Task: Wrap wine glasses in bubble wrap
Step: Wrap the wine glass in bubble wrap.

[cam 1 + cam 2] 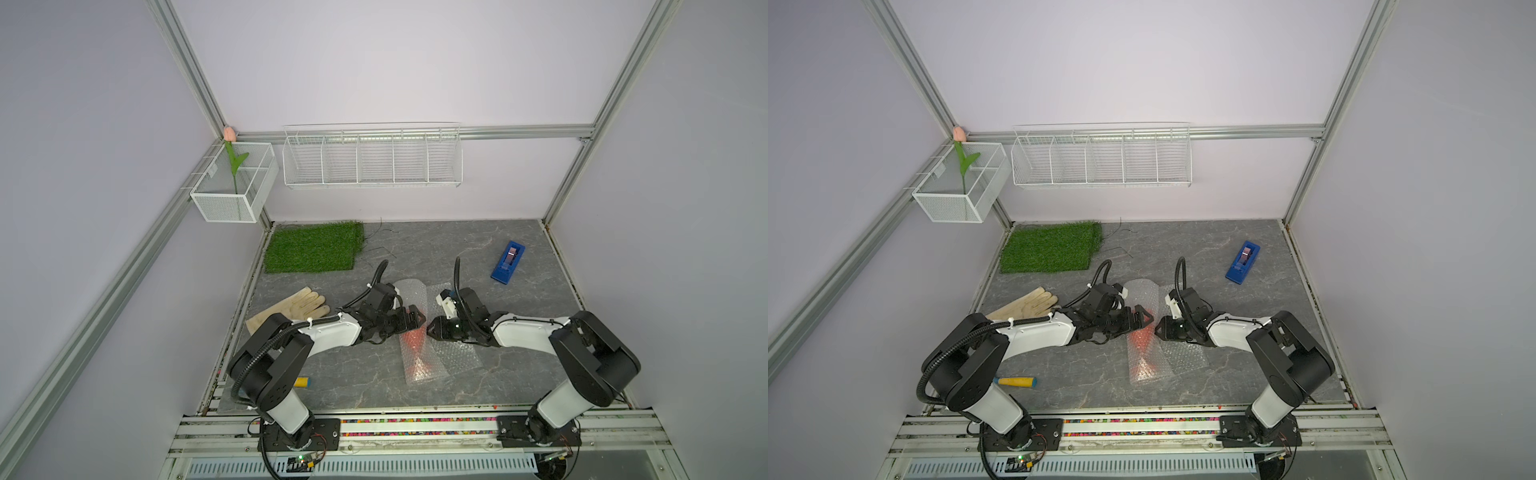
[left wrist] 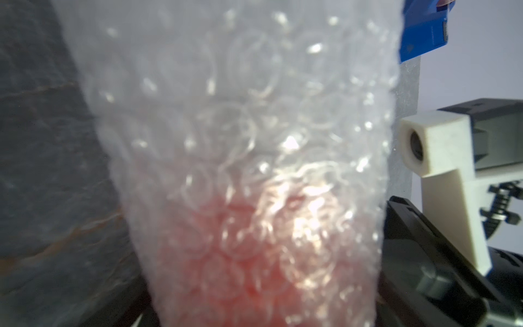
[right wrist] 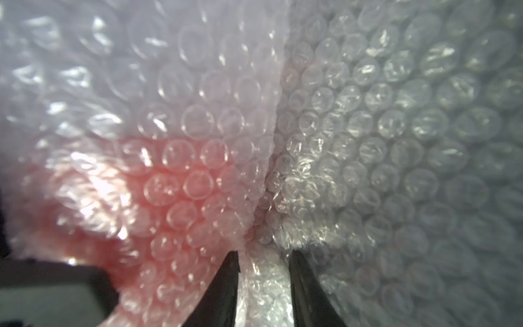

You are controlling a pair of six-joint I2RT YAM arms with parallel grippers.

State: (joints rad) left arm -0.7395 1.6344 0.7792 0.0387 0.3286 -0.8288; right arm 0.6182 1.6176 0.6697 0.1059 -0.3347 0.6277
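Observation:
The wine glass [image 1: 415, 338] lies on its side mid-table and shows only as a red blur through the bubble wrap [image 1: 419, 365] rolled round it. A loose flap of the wrap [image 1: 457, 353] spreads flat to the right. My left gripper [image 1: 415, 319] stands open from the left, its jaws wide astride the wrapped cup [image 2: 226, 269]. My right gripper [image 1: 432, 328] faces it from the right. Its dark fingers [image 3: 226, 283] are part open around a bunched fold of wrap [image 3: 263, 283] beside the red cup [image 3: 175, 192].
A cream glove [image 1: 299, 307] lies left of the left arm, with a yellow-handled tool [image 1: 303, 381] near its base. A green grass mat [image 1: 313, 247] is at the back left and a blue tape dispenser [image 1: 508, 262] at the back right. Wire baskets [image 1: 372, 160] hang on the wall.

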